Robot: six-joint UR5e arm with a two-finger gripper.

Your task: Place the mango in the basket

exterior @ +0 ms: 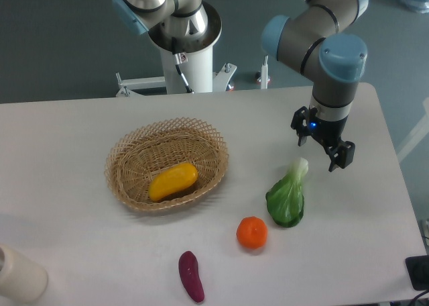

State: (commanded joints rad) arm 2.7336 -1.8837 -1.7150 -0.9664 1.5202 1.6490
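The smooth oblong mango (173, 181) is lying inside the shallow woven wicker basket (127, 156), resting on its floor toward the front. Right of the basket, the gripper (320, 144) hangs over the white bench (74, 125) with jaws spread and empty. Just below it sits a leafy bok choy (287, 194), with a round orange (252, 232) and a glossy purple eggplant (191, 276) further front.

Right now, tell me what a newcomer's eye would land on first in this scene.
First, the oblong yellow-orange mango lying inside the light tan oval woven wicker basket at the table's left-centre. Next, the grey and blue robot arm's black two-finger gripper, open and empty, hanging above the table at the right, just over the leafy green bok choy. A round orange fruit and a purple eggplant lie nearer the front edge.
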